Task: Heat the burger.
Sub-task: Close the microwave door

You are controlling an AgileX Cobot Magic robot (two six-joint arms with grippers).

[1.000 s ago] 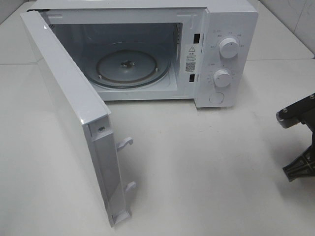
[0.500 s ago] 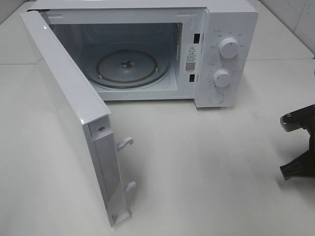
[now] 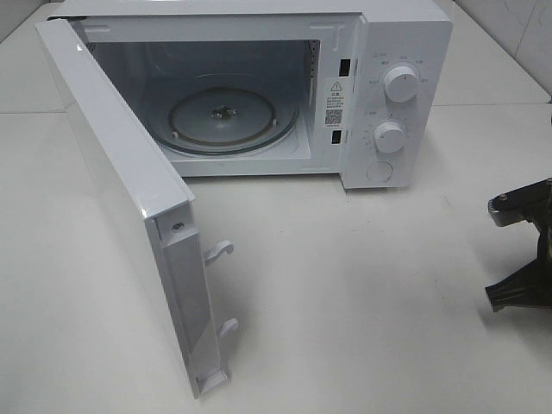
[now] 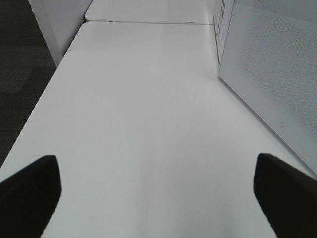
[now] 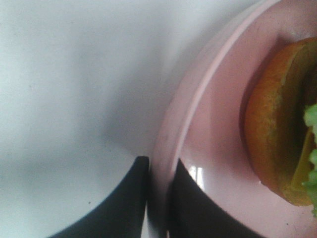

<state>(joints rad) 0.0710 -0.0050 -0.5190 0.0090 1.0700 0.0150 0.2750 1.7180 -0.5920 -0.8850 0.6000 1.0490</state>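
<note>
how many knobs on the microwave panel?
2. Both on the microwave control panel, right of the cavity: upper knob, and lower knob directly below it. Under those sits a flat round button, not a knob. None looks hidden.

The microwave [image 3: 259, 86] is showing white against a white worktop [image 3: 362, 293]; the burger [image 5: 280, 124] is showing golden-brown with green lettuce, on a pink plate [image 5: 208, 124]; black jaws.

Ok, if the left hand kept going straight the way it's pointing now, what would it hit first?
Probably nothing close: the open left hand faces bare white tabletop. The open white microwave door runs alongside, off its line. Depth is hard to judge, so it might graze the table farther on.
</note>
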